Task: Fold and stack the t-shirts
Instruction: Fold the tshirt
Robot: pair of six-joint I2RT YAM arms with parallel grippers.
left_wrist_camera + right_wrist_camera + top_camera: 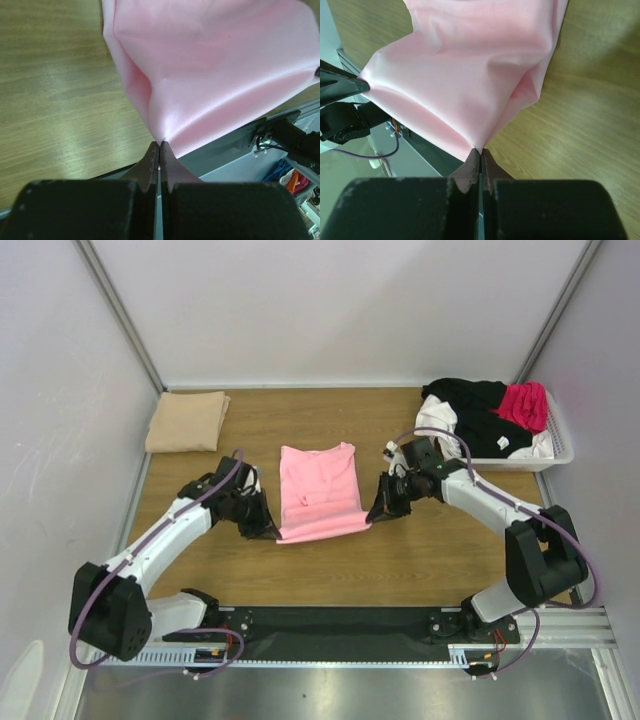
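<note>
A light pink t-shirt (320, 490) lies in the middle of the wooden table, its near hem lifted at both corners. My left gripper (268, 528) is shut on the near left corner of the pink t-shirt (210, 70); the left gripper (160, 144) pinches the cloth at its tips. My right gripper (378, 512) is shut on the near right corner, and the right gripper (480, 150) holds a point of the pink t-shirt (470, 85). A folded tan t-shirt (187, 421) rests at the back left.
A white plastic basket (560, 445) at the back right holds black (480, 410), white (440, 418) and magenta (525, 405) t-shirts. White walls enclose the table on three sides. The black base rail (340, 625) runs along the near edge.
</note>
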